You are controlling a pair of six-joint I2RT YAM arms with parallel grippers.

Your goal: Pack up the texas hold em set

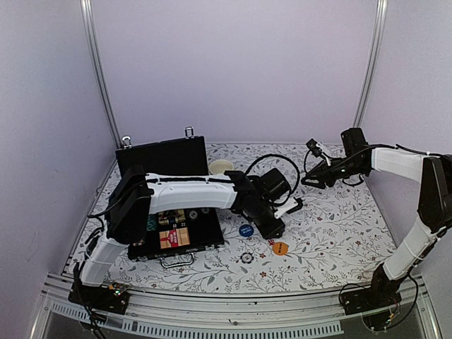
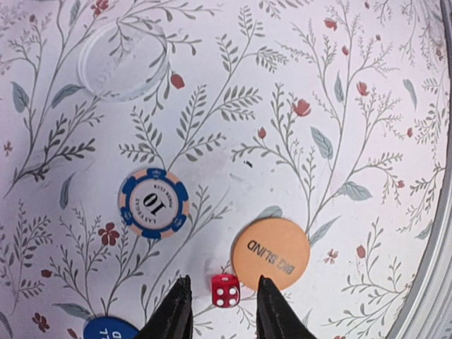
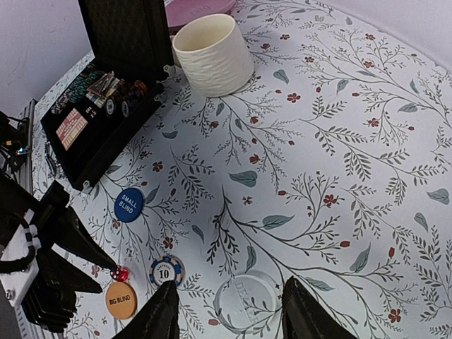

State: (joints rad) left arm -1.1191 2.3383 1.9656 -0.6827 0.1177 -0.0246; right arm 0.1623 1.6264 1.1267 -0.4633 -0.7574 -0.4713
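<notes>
The left pincer is over the floral counter, jaws slightly parted and gripping nothing. A red die lies between its tips, touching neither. An orange Big Blind button sits just beside the die. The right pincer is open and empty, above a clear round button.

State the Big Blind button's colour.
The Big Blind button is orange, dark lettering; best in left wrist view.
</notes>
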